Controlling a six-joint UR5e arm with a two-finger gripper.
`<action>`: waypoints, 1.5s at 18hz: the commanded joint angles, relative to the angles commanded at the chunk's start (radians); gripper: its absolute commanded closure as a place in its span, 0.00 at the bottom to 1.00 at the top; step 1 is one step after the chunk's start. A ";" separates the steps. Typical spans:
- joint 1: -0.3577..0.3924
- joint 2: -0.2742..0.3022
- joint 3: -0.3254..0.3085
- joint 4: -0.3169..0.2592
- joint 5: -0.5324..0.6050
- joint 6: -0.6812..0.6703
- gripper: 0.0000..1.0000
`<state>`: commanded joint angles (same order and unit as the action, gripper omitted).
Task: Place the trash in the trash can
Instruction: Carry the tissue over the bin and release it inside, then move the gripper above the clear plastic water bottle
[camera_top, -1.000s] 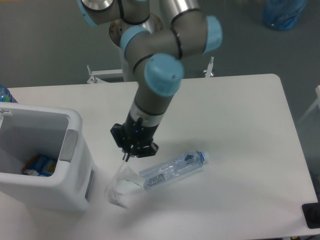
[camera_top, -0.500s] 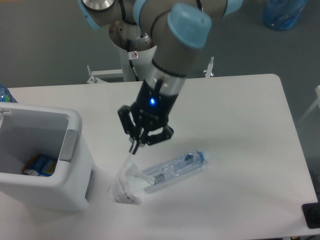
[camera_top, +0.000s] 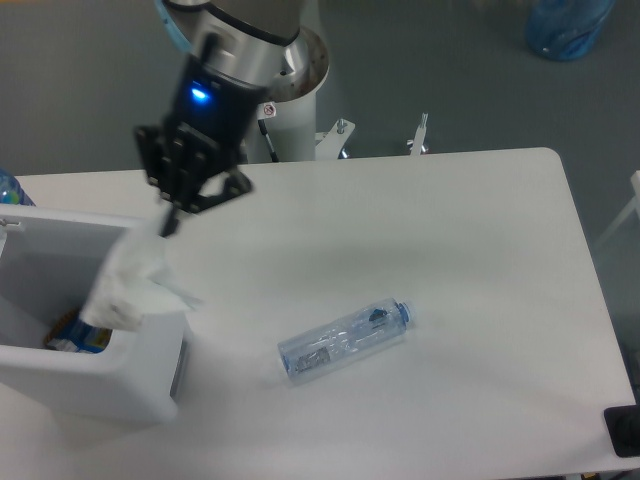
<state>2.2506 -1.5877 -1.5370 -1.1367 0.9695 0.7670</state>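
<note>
Grey flooring surrounds a white table (camera_top: 480, 250) seen from above by the single fixed camera. At the table's left edge stands the white trash can (camera_top: 150, 375), rectangular with rounded corners; coloured items lie at its bottom. The UR5e arm (camera_top: 240, 40) reaches from its base at the rear toward the left, a blue light lit on its wrist. Its black gripper (camera_top: 170, 222) points downward, fingers closed on the top of the crumpled white wad (camera_top: 130, 290). The wad hangs below the gripper, blurred, over the trash can's right rim and partly above its opening. The crushed clear plastic bottle (camera_top: 345, 340) lies on its side on the table, to the right of the trash can and well apart from the gripper, its blue cap (camera_top: 406, 312) pointing to the upper right.
</note>
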 joint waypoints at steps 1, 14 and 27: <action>-0.018 0.005 -0.009 0.002 0.011 -0.005 0.93; 0.098 -0.167 0.089 0.063 0.031 0.008 0.00; 0.155 -0.419 0.077 0.002 0.432 0.308 0.00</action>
<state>2.4054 -2.0063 -1.4604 -1.1352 1.4019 1.0752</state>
